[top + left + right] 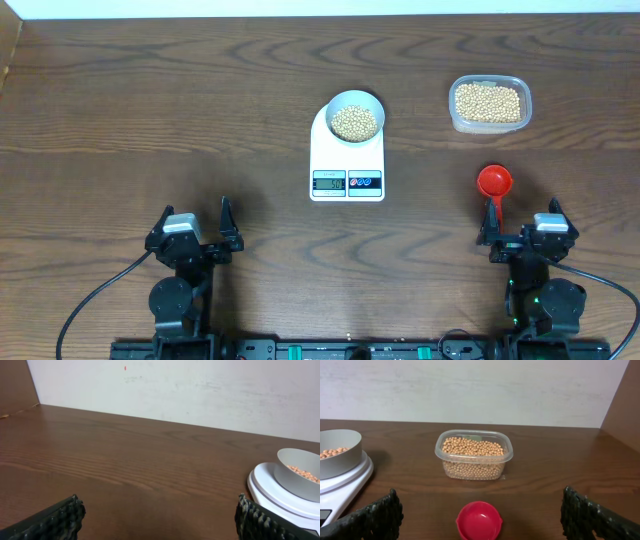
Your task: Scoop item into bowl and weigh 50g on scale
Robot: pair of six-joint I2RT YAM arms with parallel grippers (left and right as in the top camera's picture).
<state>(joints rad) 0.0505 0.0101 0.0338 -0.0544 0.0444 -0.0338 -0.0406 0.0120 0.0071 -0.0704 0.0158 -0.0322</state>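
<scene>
The white scale [325, 150] lies mid-table, and the pale bowl [372, 101] stands on its far end. Tan beans, the item [354, 122], fill part of the bowl. A red scoop [494, 181] lies on the table at the right, its cup toward the tub and its handle running back to my right gripper [522, 222]. In the right wrist view the scoop cup [479, 521] sits low between the wide-open fingers [375, 517], untouched. My left gripper [195, 222] stands open and empty at the near left, with scale [272, 491] and bowl [292, 482] off to its right.
A clear plastic tub [489, 122] full of beans [488, 102] stands at the far right, straight ahead of the right gripper [480, 492] past the scoop. Bare wood lies between the left gripper's [157, 520] fingers. The table's far edge meets a pale wall.
</scene>
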